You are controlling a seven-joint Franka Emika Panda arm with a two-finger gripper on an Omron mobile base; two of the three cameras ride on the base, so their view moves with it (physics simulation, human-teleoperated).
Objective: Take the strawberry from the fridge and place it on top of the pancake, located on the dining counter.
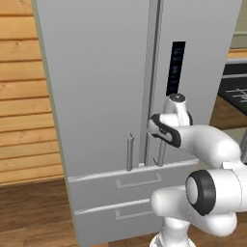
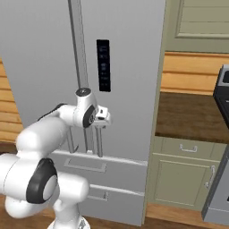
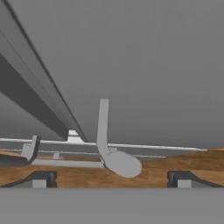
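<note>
Wooden plank walls stand behind the fridge [image 1: 111, 96] in the left base view, and both its doors are closed, with two drawers [image 1: 120, 198] below them. From this side the white arm reaches forward to the upper part of the right door handle [image 1: 161, 152], which is partly covered by the wrist, while the left door handle [image 1: 130, 152] stands free just beside it. A dark display panel [image 1: 175, 67] sits on the right door above the arm. In the right base view the fridge fills the left and middle, a green base cabinet [image 2: 185, 176] with a dark brown top stands at the right, and the edge of a stove [image 2: 221, 147] is at the far right. There the gripper [image 2: 103, 117] is close in front of the right door handle, near its upper end; I cannot tell if it touches. In the hand view the two finger tips [image 3: 39, 179] stand wide apart at the bottom with nothing between them. Ahead of them is the upper end of the right door handle, seen from above, against the grey door. The strawberry cannot be seen behind the closed doors.
</note>
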